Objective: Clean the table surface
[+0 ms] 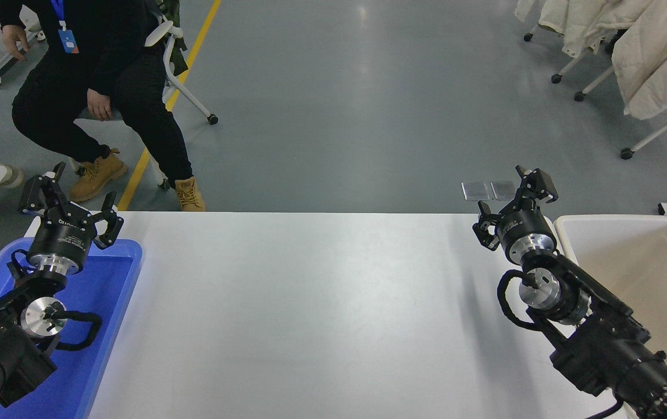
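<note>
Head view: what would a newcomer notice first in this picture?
The eye goes first to the wide white table surface in the middle. Two black arms flank it: the left gripper, open, above the blue plastic tray, and the right gripper, open, at the far right corner beside the beige plastic bin. A seated person is at top left.

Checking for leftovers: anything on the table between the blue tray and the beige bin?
Head view: only bare table surface between blue tray and beige bin, with the right gripper and its arm over the bin-side end.

Bare table surface [321, 314] between blue tray [109, 291] at left, beige bin [647, 273] at right
</note>
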{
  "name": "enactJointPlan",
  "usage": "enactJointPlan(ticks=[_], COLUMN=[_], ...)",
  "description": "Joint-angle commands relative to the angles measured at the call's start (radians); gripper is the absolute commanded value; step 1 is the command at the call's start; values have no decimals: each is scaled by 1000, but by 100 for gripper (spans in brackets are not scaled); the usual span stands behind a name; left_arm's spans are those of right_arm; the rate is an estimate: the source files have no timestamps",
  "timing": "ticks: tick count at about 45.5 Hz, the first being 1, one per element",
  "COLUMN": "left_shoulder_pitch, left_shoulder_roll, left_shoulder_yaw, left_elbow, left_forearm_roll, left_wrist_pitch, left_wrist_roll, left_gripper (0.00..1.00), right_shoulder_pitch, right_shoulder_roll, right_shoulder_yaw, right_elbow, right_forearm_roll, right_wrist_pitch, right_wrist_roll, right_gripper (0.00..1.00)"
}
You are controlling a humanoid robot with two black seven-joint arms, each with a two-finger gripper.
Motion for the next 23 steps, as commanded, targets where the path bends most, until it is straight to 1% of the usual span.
enactJointPlan(ticks=[1,8,15,23], left_shoulder_pitch=[0,0,0,0], left_shoulder_roll=[0,0,0,0], left_shoulder_yaw=[0,0,0,0], left_elbow=[0,0,0,0], left_forearm_roll=[0,0,0,0], left_wrist_pitch=[1,0,0,1], left_wrist_roll=[0,0,0,0], left_gripper=[100,100,100,100], right_shoulder_pitch=[-28,-27,-15,-15], right_shoulder_roll=[31,30,16,-4], right_shoulder_yaw=[3,-60,-122,-120], right_elbow=[4,-5,-13,-8], right_forearm_roll=[0,-20,-31,-144], right_wrist_pitch=[7,8,8,8], right_wrist_roll=[95,104,144,147], right_gripper=[100,100,100,100])
